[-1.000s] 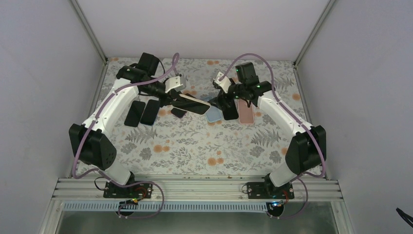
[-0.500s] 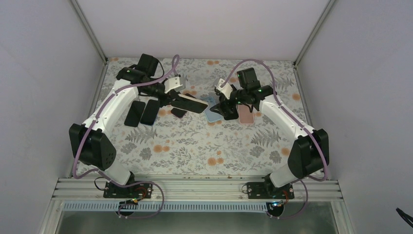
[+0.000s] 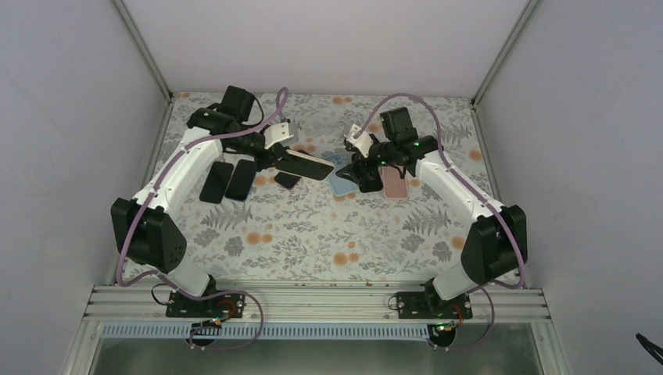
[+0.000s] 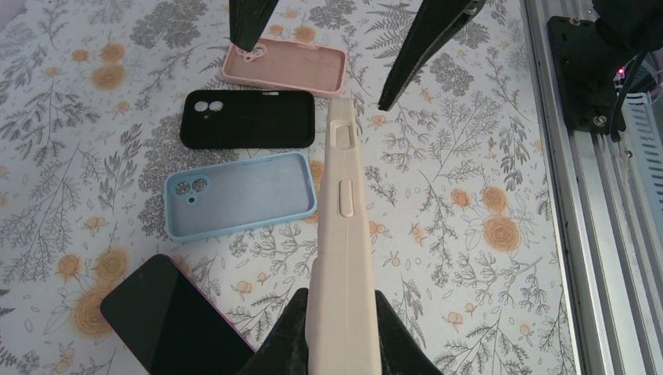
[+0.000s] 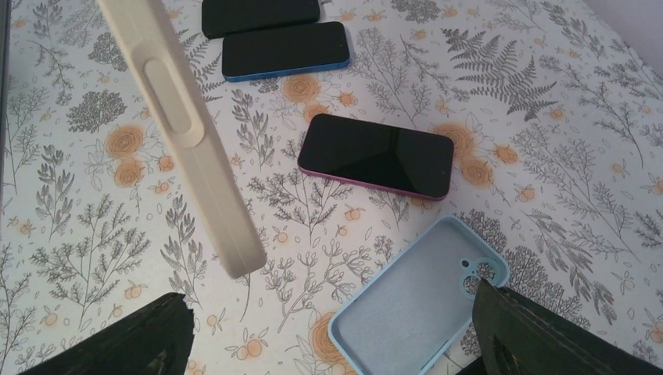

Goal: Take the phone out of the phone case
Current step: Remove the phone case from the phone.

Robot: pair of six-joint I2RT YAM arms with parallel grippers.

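From above, the phone [image 3: 307, 166] shows a dark screen face. It is tilted and raised off the flowered table [image 3: 328, 234] at its far middle, with one end in the left gripper [image 3: 281, 159] and the other reaching right toward the right gripper [image 3: 360, 173]. The right gripper is high over a row of empty cases: a light blue case [image 3: 340, 184], a black case [image 3: 369, 182] and, farthest right, a pink case [image 3: 396, 184]. It touches none of them. To the left, under the left arm, two dark phones [image 3: 241, 180] lie side by side. In the left wrist view the phone case [image 4: 341, 234] is seen edge-on, a cream shell with two raised side buttons, and the phone inside it is hidden. The left jaws are narrow, clamped on the case's flat faces at its left end. Beyond its tip the right gripper's two dark fingers [image 4: 426, 43] stand far apart with nothing between them, one tip over the pink case's camera end. A magenta-edged phone [image 4: 168, 324] lies screen-up beside the light blue case. In the right wrist view the cream case hangs slanted at upper left, clear of the table. The right jaws are spread wide and empty, with the light blue case below them.
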